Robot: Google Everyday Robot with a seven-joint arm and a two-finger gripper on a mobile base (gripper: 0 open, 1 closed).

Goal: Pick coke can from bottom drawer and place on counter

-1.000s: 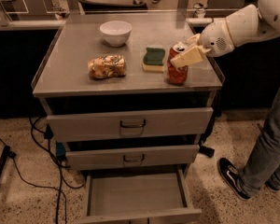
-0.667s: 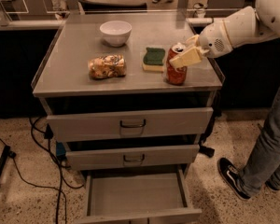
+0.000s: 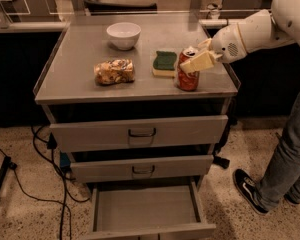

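I see the pincer [image 3: 191, 58] at the right front corner of the desk [image 3: 80, 59], reaching in from the right on its white arm. It is pinching the coke can [image 3: 188, 80] near the top, with one pale finger [image 3: 200, 61] lying across the front of the rim. The can stands upright with its base on the desk, just beside a green and yellow sponge [image 3: 164, 64]. A snack bag [image 3: 114, 71] lies further left and a white bowl [image 3: 123, 35] sits behind it. Below, the bottom drawer [image 3: 145, 209] is pulled out, its grey floor showing. A person's leg [image 3: 285, 159] stands at the right.
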